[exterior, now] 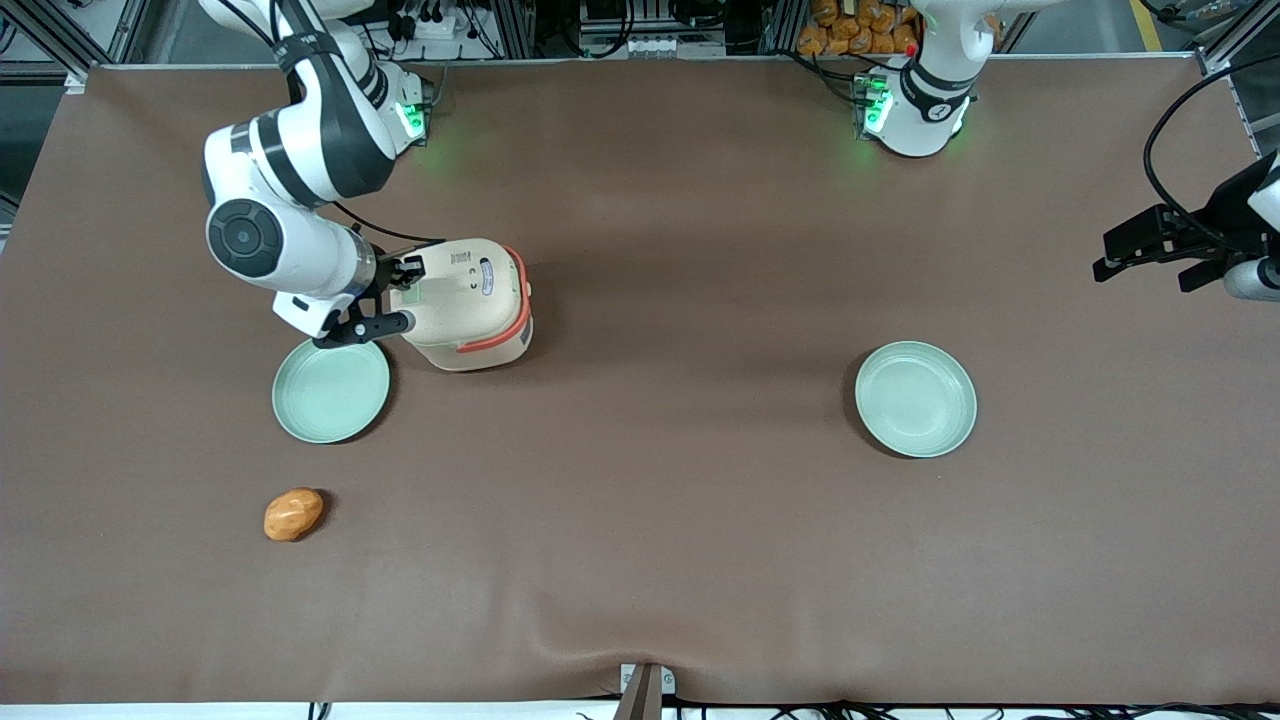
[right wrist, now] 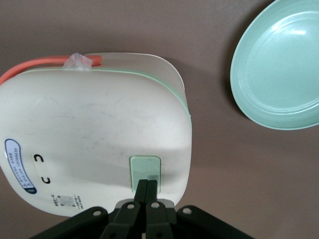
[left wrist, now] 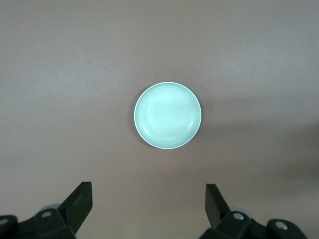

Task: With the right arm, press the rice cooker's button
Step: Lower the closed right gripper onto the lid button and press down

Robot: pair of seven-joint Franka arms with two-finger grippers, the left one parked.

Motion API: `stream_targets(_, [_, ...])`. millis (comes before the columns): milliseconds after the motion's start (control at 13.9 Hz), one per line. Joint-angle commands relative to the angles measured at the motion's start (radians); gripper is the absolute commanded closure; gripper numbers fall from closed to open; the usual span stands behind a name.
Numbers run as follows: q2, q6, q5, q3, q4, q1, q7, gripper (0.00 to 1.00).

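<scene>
While the right arm (exterior: 300, 170) bends low over the table, its gripper (right wrist: 146, 185), fingers pressed together, touches the pale green button (right wrist: 145, 169) atop the rice cooker (exterior: 468, 303), just beside a mint-green plate (exterior: 331, 391).

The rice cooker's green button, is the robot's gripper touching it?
Touching. In the right wrist view the gripper, fingers shut together, has its tips planted on the pale green button of the rice cooker, with no gap showing.

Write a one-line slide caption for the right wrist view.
Shut gripper tips on the pale green button of the closed rice cooker, a mint-green plate beside it.
</scene>
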Motion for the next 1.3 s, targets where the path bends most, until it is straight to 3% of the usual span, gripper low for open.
stream_targets(0, [-0.003,0.014,0.012,-0.002,-0.017,0.015,0.012,0.99])
stream_targets(1225, [0.026,0.031,0.01,-0.003,0.023,0.01,0.012,0.98])
